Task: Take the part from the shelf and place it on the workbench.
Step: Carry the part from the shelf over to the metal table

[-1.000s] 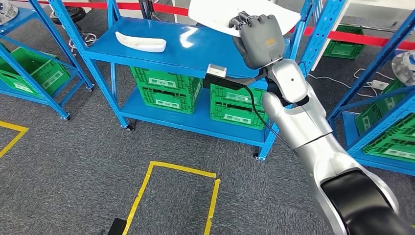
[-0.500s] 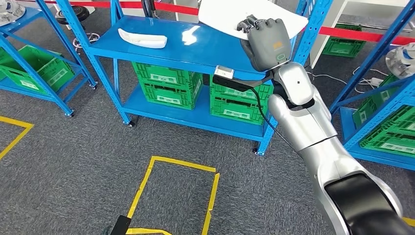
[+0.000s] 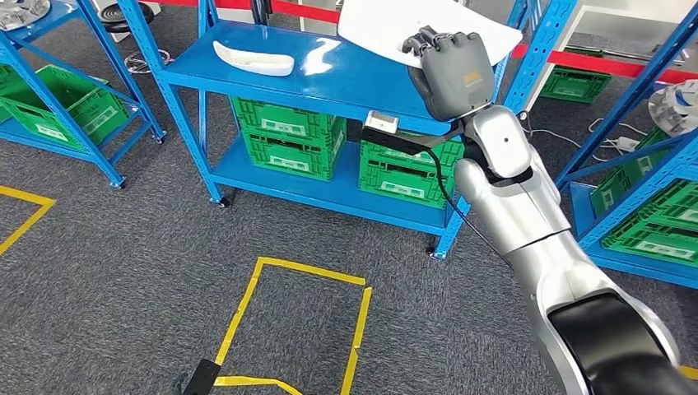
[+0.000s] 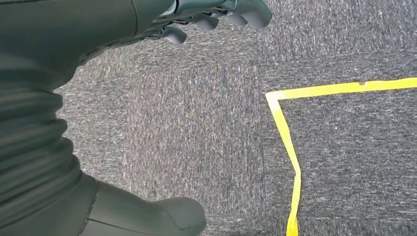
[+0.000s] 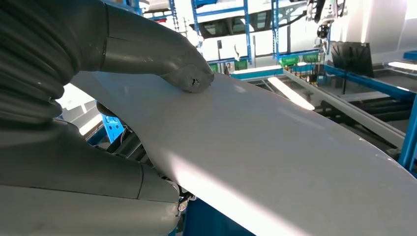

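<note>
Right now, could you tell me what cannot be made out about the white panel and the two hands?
- White panel: far edge cut off by the top of the head view; its underside is hidden there.
- Right hand: fingers on top of the panel, hidden by it in the right wrist view; the thumb presses from below.
- Left hand: cut off by the edge of the left wrist view; whether it is open, I cannot tell.

I see a plain white part (image 3: 387,25) held by my dark grey right hand (image 3: 451,70), which carries a small orange mark; the arm (image 3: 527,222) behind it is silver with black sections. The shelf (image 3: 329,78) is bright blue, with green crates (image 3: 284,140) bearing pale labels beneath. A second white part (image 3: 253,58) lies on it. The carpet (image 3: 123,271) is speckled dark grey, crossed by yellow tape (image 3: 247,304). A red strip (image 3: 617,64) runs behind. My left hand (image 4: 216,17) is dark grey.
</note>
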You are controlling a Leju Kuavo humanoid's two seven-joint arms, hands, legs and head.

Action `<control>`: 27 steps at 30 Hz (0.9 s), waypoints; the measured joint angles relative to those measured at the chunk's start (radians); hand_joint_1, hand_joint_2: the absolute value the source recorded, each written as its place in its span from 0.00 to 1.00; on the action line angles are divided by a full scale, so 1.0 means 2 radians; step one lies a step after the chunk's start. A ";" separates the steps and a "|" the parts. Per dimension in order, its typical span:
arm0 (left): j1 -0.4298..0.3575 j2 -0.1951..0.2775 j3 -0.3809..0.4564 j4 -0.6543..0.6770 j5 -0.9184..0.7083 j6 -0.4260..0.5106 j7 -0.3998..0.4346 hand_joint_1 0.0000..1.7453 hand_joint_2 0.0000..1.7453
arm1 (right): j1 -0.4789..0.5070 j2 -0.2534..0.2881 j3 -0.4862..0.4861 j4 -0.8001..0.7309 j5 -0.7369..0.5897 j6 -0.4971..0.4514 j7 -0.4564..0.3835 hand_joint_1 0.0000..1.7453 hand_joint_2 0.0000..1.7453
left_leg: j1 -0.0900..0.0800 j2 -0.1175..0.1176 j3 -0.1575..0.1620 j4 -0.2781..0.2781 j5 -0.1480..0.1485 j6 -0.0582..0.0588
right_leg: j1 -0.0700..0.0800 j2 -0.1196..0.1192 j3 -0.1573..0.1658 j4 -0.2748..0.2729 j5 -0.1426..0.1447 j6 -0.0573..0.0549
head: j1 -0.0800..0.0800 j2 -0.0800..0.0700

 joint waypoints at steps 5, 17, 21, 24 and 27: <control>0.000 0.002 0.000 -0.001 0.000 0.000 -0.004 0.00 1.00 | 0.006 -0.002 -0.005 0.000 0.000 -0.002 0.000 1.00 1.00 | 0.003 -0.005 -0.004 -0.005 0.010 0.012 | -0.001 -0.001 -0.030 0.070 -0.048 0.004 | 0.001 0.000; 0.003 0.003 0.000 -0.001 0.003 -0.005 -0.007 0.00 1.00 | 0.017 -0.003 -0.010 -0.001 0.000 -0.003 -0.003 1.00 1.00 | 0.006 -0.051 -0.023 0.001 0.019 -0.013 | 0.004 0.019 0.021 0.013 -0.037 -0.014 | -0.001 0.000; 0.004 0.004 0.000 0.000 0.003 -0.008 -0.006 0.00 1.00 | 0.017 -0.001 -0.010 -0.002 0.000 -0.004 -0.003 1.00 1.00 | 0.006 -0.010 -0.065 0.085 -0.026 -0.023 | 0.001 -0.003 0.025 0.006 -0.034 -0.023 | -0.006 0.000; 0.004 0.005 0.000 0.000 0.003 -0.010 -0.004 0.00 1.00 | 0.019 -0.001 -0.010 -0.002 0.001 -0.003 -0.004 1.00 1.00 | 0.011 -0.001 -0.086 0.133 -0.036 -0.029 | 0.001 -0.021 0.024 0.006 -0.035 -0.024 | -0.006 0.000; 0.003 0.006 0.000 -0.001 0.002 -0.013 -0.003 0.00 1.00 | 0.018 -0.001 -0.010 -0.004 0.001 -0.002 -0.004 1.00 1.00 | 0.011 0.022 -0.035 0.041 0.006 -0.030 | 0.002 -0.038 0.024 0.010 -0.038 -0.019 | -0.006 0.000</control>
